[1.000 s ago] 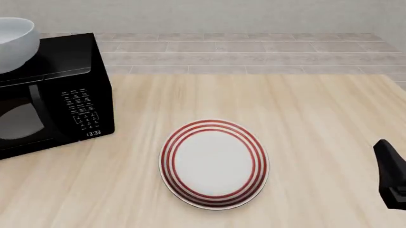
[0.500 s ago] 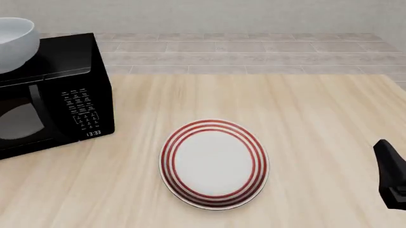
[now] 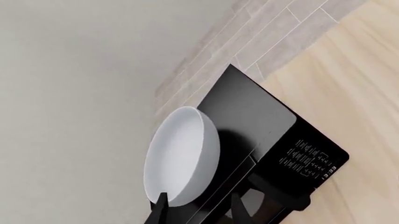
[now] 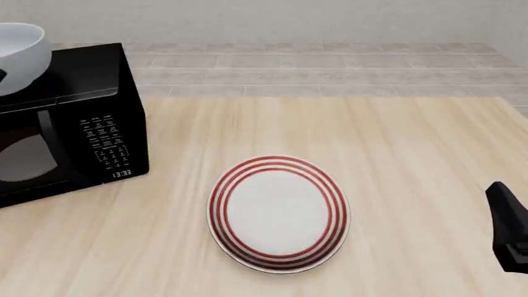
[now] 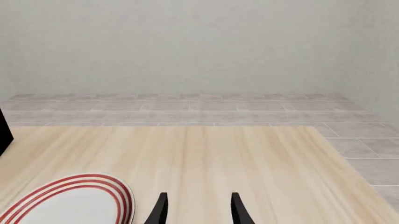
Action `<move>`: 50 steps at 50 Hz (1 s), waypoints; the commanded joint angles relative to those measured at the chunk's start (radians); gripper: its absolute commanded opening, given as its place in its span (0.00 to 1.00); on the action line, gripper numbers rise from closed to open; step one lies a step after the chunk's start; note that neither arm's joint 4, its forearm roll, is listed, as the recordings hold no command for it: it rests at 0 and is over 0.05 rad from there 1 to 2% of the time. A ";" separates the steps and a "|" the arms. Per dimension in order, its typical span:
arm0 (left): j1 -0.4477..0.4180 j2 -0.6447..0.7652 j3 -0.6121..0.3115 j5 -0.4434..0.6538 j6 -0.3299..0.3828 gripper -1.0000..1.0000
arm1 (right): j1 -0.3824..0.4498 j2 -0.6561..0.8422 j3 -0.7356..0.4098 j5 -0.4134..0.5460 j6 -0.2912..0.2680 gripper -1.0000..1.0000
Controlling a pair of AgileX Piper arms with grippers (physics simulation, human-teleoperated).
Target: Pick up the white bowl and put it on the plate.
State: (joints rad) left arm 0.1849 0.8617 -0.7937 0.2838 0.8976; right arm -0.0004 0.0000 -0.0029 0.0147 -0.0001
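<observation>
Both grippers, left (image 3: 198,210) and right (image 5: 198,207), have fingers spread and hold nothing; white bowl (image 4: 18,54) sits on the microwave (image 4: 83,117), plate (image 4: 279,213) mid-table.

light wooden table (image 4: 396,154), red-ringed plate (image 4: 279,213) near its middle, black microwave (image 4: 70,120) at left

Microwave (image 4: 70,120): black, by my tabletop's left edge, door shut, keypad facing me, clock reading 13:33.
Tabletop (image 4: 412,148): pale wood grain.
Floor (image 4: 330,68): grey tiles beyond the far edge.
</observation>
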 commanded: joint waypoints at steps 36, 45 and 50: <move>0.043 0.156 -0.001 -0.130 0.009 1.00 | 0.000 0.006 0.000 -0.017 0.000 1.00; 0.049 0.181 0.007 -0.159 0.012 1.00 | 0.001 0.006 0.000 -0.017 0.000 1.00; 0.050 0.191 0.010 -0.165 0.010 1.00 | 0.000 0.006 0.000 -0.017 0.000 1.00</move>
State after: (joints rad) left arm 0.2297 1.0281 -0.7838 0.1372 0.9065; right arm -0.0003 0.0000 -0.0029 0.0147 -0.0001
